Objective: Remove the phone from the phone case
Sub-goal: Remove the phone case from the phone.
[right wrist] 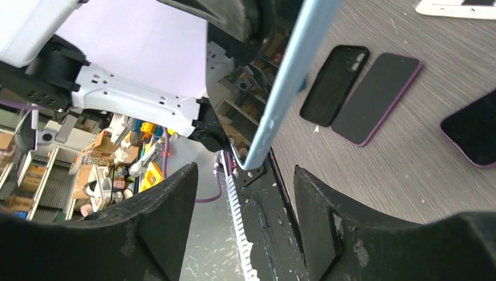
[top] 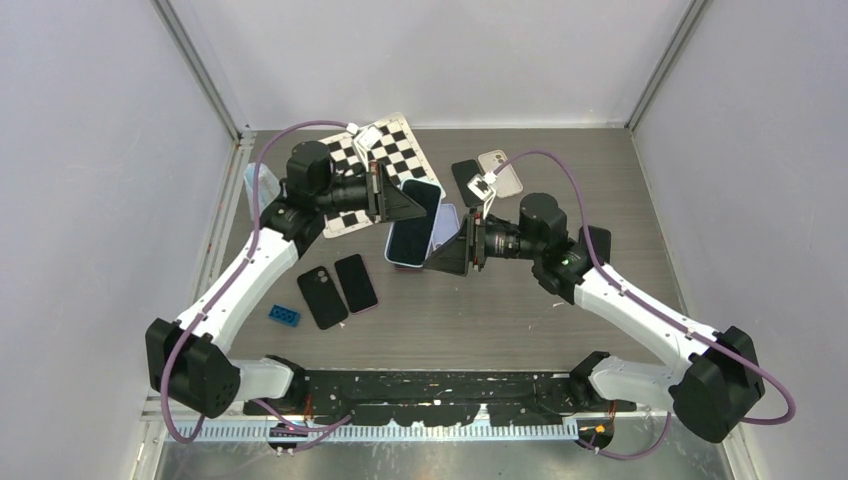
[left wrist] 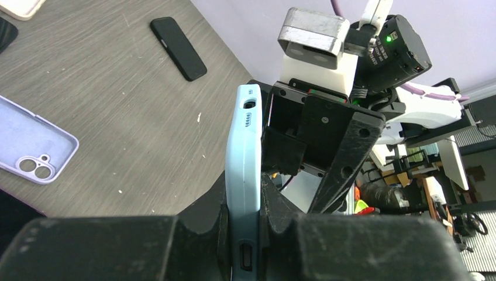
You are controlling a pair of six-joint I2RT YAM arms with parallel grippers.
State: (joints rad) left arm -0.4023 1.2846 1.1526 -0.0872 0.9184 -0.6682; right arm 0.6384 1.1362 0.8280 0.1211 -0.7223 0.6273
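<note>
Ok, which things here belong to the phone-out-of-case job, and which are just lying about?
In the job: light-blue cased phone, left gripper shut on it, right gripper open near it.
Lying about: black case, purple phone, lilac case, blue brick, checkerboard.

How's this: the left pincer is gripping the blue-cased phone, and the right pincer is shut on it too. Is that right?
Not quite. The left pincer does grip the blue-cased phone, but the right pincer is open, not shut on it. The right wrist view shows its fingers standing well apart, with the phone's edge in the gap between them and touching neither.
</note>
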